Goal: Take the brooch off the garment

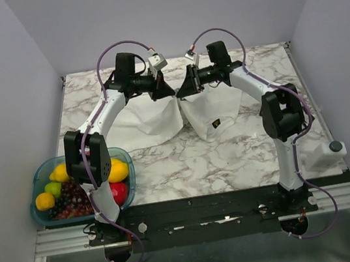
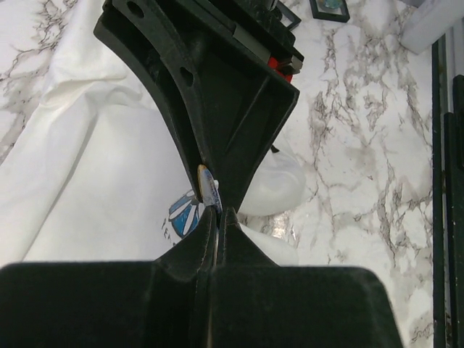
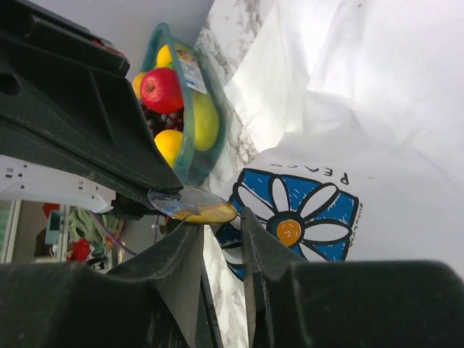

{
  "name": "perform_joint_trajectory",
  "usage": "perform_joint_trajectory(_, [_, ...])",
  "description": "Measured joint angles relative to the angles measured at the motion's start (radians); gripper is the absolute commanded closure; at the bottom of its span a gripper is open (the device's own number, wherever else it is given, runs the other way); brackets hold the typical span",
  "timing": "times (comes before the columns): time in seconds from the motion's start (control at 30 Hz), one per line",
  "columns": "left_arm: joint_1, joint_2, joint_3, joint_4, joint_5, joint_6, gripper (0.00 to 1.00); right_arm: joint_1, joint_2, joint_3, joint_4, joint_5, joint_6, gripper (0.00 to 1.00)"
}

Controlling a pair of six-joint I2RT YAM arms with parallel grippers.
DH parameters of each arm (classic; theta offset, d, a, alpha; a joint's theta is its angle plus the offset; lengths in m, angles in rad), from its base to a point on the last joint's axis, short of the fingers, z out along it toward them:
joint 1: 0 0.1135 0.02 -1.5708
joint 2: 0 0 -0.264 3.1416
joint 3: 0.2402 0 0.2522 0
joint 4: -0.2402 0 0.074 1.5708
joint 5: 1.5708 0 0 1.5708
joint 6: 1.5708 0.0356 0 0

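The white garment lies spread mid-table, its dark diamond logo on the right half. It also bears a blue square daisy print. The brooch is a small disc seen almost edge-on, also in the left wrist view. My left gripper is shut on the brooch's edge, above the cloth. My right gripper faces it tip to tip, jaws a little apart, with the brooch's rim at its left fingertip. Both grippers meet over the garment's middle, left and right.
A teal basket of fruit stands at the near left, and shows in the right wrist view. A white bottle stands at the near right. A small black square frame lies on the marble.
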Motion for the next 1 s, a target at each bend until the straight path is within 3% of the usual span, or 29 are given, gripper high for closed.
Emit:
perform_joint_trajectory(0.13, [-0.015,0.0,-0.005,0.016,-0.048,-0.017,1.0,0.001,-0.002,0.01,-0.046,0.047,-0.019,0.64])
perform_joint_trajectory(0.37, [-0.028,-0.002,-0.005,0.011,-0.081,-0.014,1.0,-0.002,-0.051,-0.016,-0.085,0.06,-0.149,0.46])
perform_joint_trajectory(0.5, [-0.049,-0.008,-0.005,-0.039,-0.067,0.012,1.0,-0.019,-0.132,-0.033,-0.101,0.015,-0.266,0.42])
perform_joint_trajectory(0.6, [-0.054,-0.013,-0.008,-0.075,-0.05,0.033,1.0,-0.053,-0.214,-0.034,-0.107,-0.031,-0.364,0.42])
perform_joint_trajectory(0.7, [-0.03,-0.018,-0.01,-0.08,-0.017,0.035,1.0,-0.09,-0.259,-0.019,-0.134,-0.06,-0.465,0.49])
perform_joint_trajectory(1.0, [0.018,-0.019,-0.01,-0.026,0.119,-0.049,1.0,-0.075,-0.192,0.008,-0.287,-0.07,-0.726,0.53])
